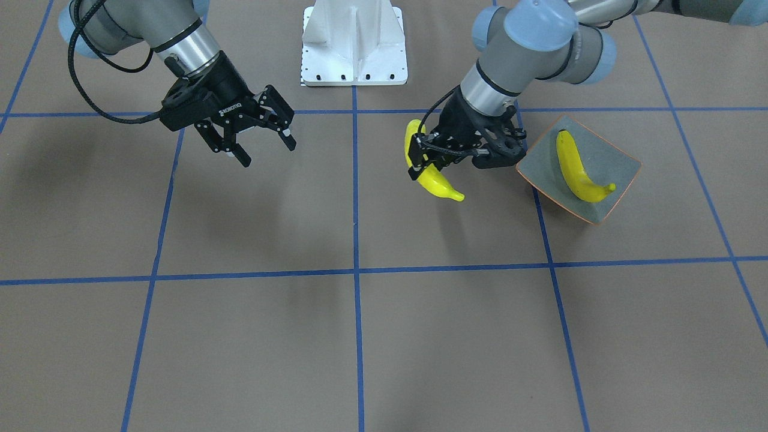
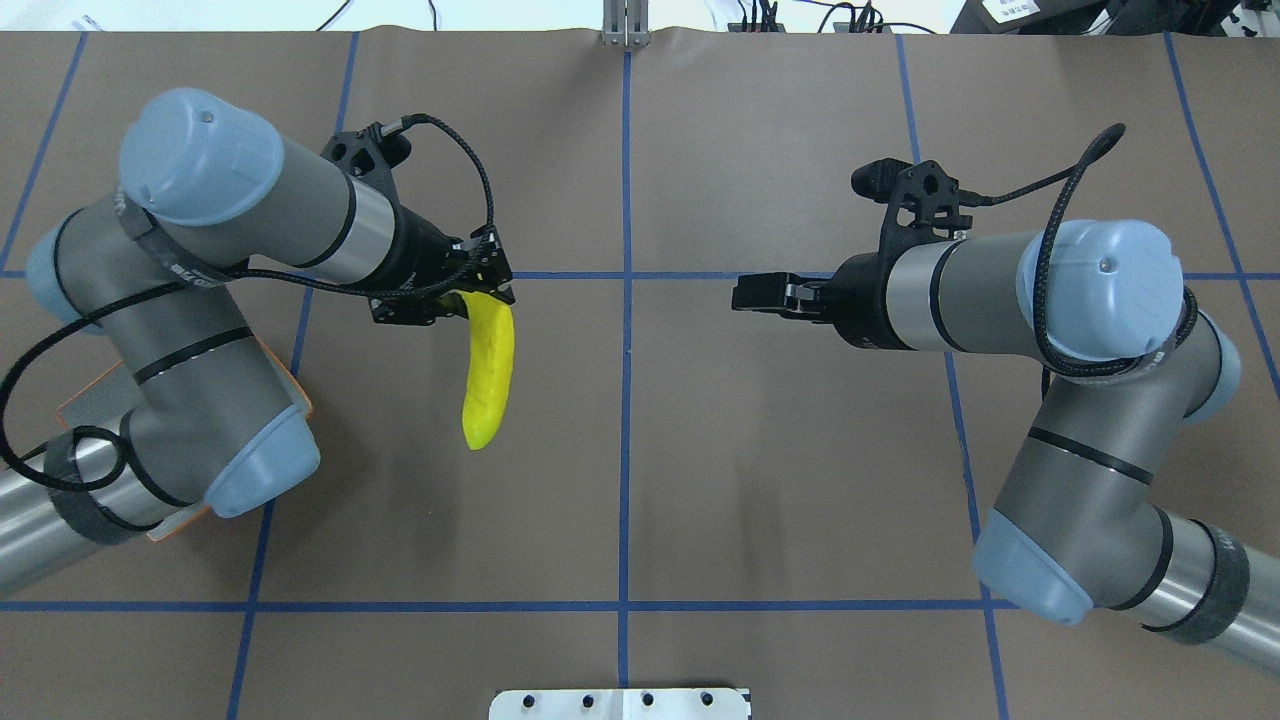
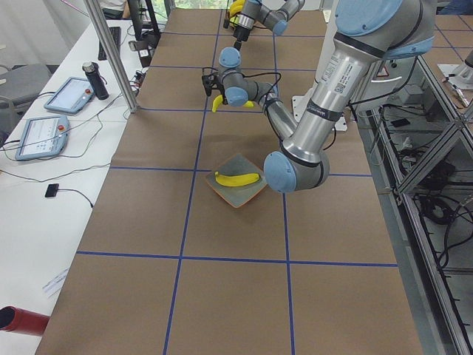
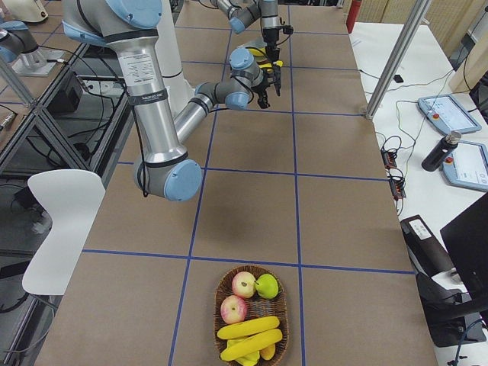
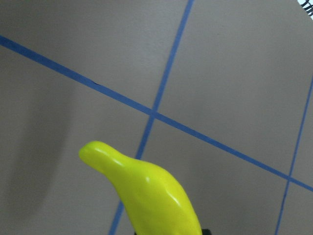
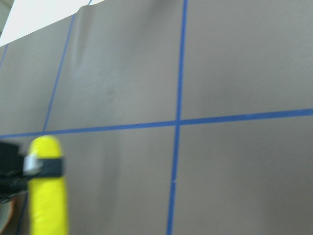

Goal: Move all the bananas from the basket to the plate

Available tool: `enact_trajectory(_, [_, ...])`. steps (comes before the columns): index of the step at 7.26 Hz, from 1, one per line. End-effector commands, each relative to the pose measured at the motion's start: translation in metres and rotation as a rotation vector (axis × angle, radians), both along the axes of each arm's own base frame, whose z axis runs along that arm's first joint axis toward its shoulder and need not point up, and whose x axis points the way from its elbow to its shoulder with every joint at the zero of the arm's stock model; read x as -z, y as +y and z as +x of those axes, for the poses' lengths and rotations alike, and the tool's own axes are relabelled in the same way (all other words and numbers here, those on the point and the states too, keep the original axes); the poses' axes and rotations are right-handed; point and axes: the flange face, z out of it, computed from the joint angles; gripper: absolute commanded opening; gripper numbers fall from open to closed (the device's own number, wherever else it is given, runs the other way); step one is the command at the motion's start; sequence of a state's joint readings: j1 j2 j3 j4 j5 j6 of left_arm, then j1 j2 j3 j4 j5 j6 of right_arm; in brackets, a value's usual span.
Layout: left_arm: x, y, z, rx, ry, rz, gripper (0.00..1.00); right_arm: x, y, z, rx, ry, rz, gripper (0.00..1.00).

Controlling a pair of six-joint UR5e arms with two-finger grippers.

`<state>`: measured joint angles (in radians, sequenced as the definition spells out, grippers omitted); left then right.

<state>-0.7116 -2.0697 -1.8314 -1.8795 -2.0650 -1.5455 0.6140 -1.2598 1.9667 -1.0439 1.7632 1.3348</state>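
Note:
My left gripper (image 1: 419,159) is shut on a yellow banana (image 1: 433,180), gripping it around its middle and holding it above the table just beside the plate (image 1: 624,161). From overhead the held banana (image 2: 488,365) hangs toward the robot. The grey-green plate with an orange rim holds one banana (image 1: 579,169). Most of the plate (image 2: 300,402) is hidden under my left arm in the overhead view. The wicker basket (image 4: 221,293) at the table's right end holds more bananas (image 4: 248,329). My right gripper (image 1: 268,153) hovers open with nothing in it.
Two apples (image 4: 234,309) and a green fruit (image 4: 266,286) share the basket. A white mount plate (image 1: 354,42) sits at the robot's base. Tablets and cables lie on a side bench (image 4: 450,114) beyond the table.

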Motion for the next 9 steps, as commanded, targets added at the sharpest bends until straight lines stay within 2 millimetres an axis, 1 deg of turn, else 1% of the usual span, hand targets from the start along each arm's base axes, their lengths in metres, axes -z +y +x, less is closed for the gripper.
enact_trajectory(1, [-0.024, 0.018, -0.041, -0.115, -0.332, 0.021, 0.0, -0.028, -0.013, -0.002, -0.043, 0.052, -0.02, 1.0])
enact_trajectory(2, [-0.038, 0.02, -0.044, -0.135, -0.451, 0.018, 0.0, -0.039, -0.016, 0.004, -0.054, 0.067, -0.03, 1.0])
enact_trajectory(3, [-0.059, 0.02, -0.049, -0.157, -0.548, 0.019, 0.0, -0.045, -0.018, 0.008, -0.062, 0.077, -0.034, 1.0])
enact_trajectory(4, [-0.089, 0.026, -0.046, -0.167, -0.644, 0.011, 0.0, -0.05, -0.02, 0.007, -0.063, 0.086, -0.04, 1.0])
enact_trajectory(5, [-0.109, 0.03, -0.046, -0.177, -0.679, -0.007, 0.0, -0.053, -0.02, 0.008, -0.065, 0.09, -0.042, 1.0])
enact_trajectory(6, [-0.135, 0.031, -0.047, -0.187, -0.718, -0.041, 0.0, -0.054, -0.02, 0.008, -0.065, 0.093, -0.044, 1.0])
enact_trajectory(8, [-0.158, 0.018, -0.039, -0.171, -0.788, -0.053, 0.0, -0.056, -0.02, 0.008, -0.066, 0.096, -0.045, 1.0])
enact_trajectory(9, [-0.157, 0.016, -0.036, -0.166, -0.792, -0.052, 0.0, -0.056, -0.02, 0.008, -0.065, 0.095, -0.046, 1.0])
